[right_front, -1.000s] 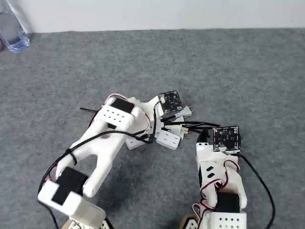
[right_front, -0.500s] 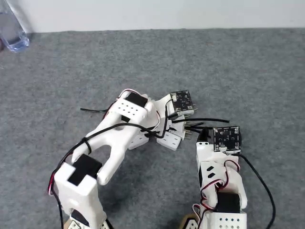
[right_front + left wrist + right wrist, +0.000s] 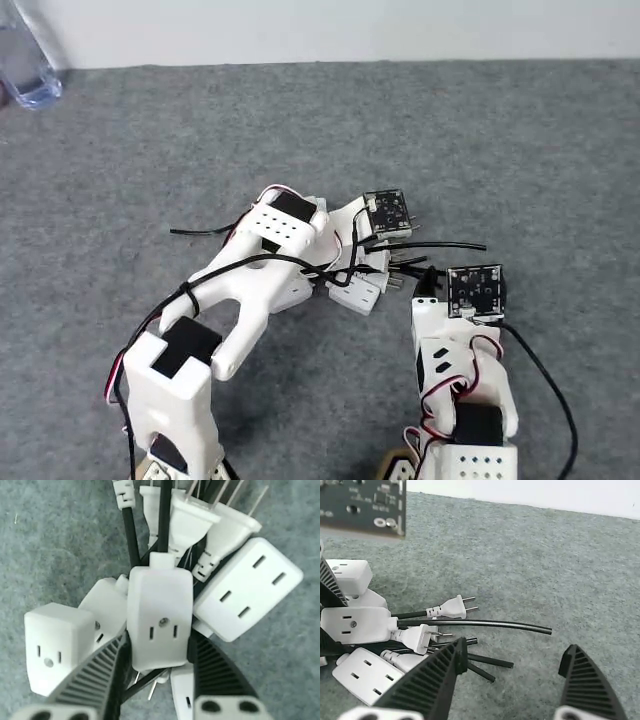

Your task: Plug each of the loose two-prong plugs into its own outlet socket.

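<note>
Two white robot arms stood at a grey carpeted table (image 3: 520,150). From above, the left arm (image 3: 245,285) stretched over a heap of white sockets and plugs (image 3: 358,288) near the table's middle. The right arm (image 3: 455,350) sat just beside that heap, and a clear container (image 3: 22,62) stood at the far left corner. From the left wrist, the left gripper (image 3: 159,647) had its two dark ribbed jaws closed on a white outlet block (image 3: 160,600), seemingly pressing both of its sides. The block's slotted face pointed at the camera, and a black cord (image 3: 164,520) ran out of its far end. A cube socket (image 3: 52,640) sat just beside the block on one side and a flat multi-slot adapter (image 3: 247,587) on the other. Several loose two-prong plugs (image 3: 192,517) lay beyond it, prongs bare and plugged into nothing. From the right wrist, the right gripper (image 3: 516,650) hung over bare carpet with its jaws wide apart, holding nothing. The gripped block lay off to one side of it, with loose plugs and a long black cable (image 3: 485,624) on the carpet between the block and the open jaws.
</note>
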You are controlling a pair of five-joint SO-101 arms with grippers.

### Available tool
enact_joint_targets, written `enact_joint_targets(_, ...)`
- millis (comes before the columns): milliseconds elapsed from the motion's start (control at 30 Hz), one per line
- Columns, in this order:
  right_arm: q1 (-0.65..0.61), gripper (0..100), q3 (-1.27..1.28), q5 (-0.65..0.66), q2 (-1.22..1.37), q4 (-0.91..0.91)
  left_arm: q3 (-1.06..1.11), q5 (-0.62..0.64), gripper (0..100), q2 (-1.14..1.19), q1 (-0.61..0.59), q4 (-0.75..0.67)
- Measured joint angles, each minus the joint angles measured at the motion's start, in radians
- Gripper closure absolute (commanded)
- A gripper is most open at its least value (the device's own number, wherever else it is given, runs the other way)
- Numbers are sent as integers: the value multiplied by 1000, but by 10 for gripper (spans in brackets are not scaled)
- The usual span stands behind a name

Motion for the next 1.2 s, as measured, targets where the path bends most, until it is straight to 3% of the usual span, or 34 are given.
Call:
enact_joint_targets(233, 0, 697, 0, 0, 0, 0, 0, 0, 988, -66, 2, 57)
enact_joint_targets(567, 0, 697, 0, 0, 0, 0, 0, 0, 987, -388, -83, 305)
enact_joint_targets(800, 0, 697, 0, 0, 0, 0, 0, 0, 987, -555, -325, 400)
enact_joint_targets(1200, 0, 697, 3, 0, 78, -44, 103, -129, 987, -597, -902, 391)
